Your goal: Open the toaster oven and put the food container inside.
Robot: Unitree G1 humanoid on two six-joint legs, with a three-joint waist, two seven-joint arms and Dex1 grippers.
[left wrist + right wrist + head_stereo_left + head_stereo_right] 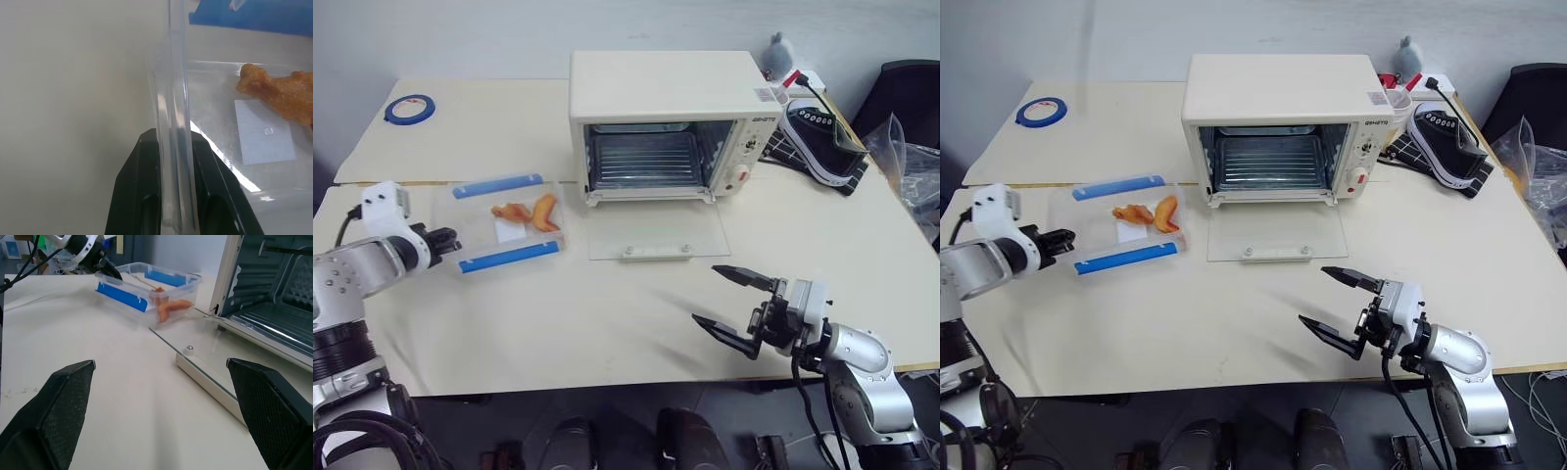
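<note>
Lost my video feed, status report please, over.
Left tool shut on food container rim. Right tool open, empty. Toaster oven door down flat. Path clear.

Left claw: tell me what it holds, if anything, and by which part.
The left claw is pinched on the food container, gripping the clear end wall and rim, one finger outside and one inside. The right claw is open and holds nothing.

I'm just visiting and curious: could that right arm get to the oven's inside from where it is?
Probably yes. The toaster oven has its glass door lying flat, open, and the right gripper hangs open just in front, with bare table between them.
</note>
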